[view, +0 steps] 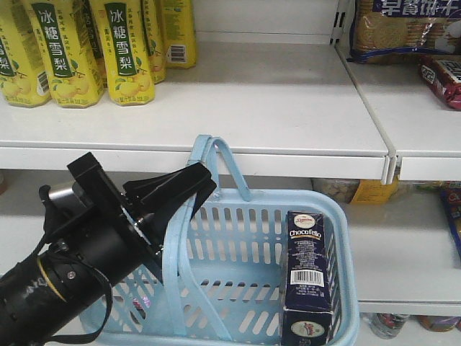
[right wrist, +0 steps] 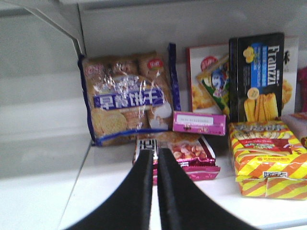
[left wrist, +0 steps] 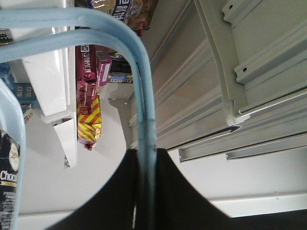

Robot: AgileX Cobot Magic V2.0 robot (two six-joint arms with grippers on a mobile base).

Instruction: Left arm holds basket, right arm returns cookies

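Blue basket [view: 238, 234], cookies [view: 310, 277] inside

Basket [view: 288, 196]: pale blue moulded plastic, smooth, slight sheen. Cookies carton [view: 310, 274]: printed card, dark navy, semi-gloss, w/ flat white barcode panel. Left arm [view: 72, 267]: black casing, mostly matt; small silver part [view: 61, 193] looks like brushed metal. Right fingers [right wrist: 134, 191]: black, smooth, matt, look like plastic. Shelf [view: 274, 101]: white painted finish, smooth, low sheen. Drink cartons [view: 130, 50]: glossy yellow printed card. Biscuit pack [right wrist: 127, 98]: clear crinkly film, v. shiny, lots of glare.
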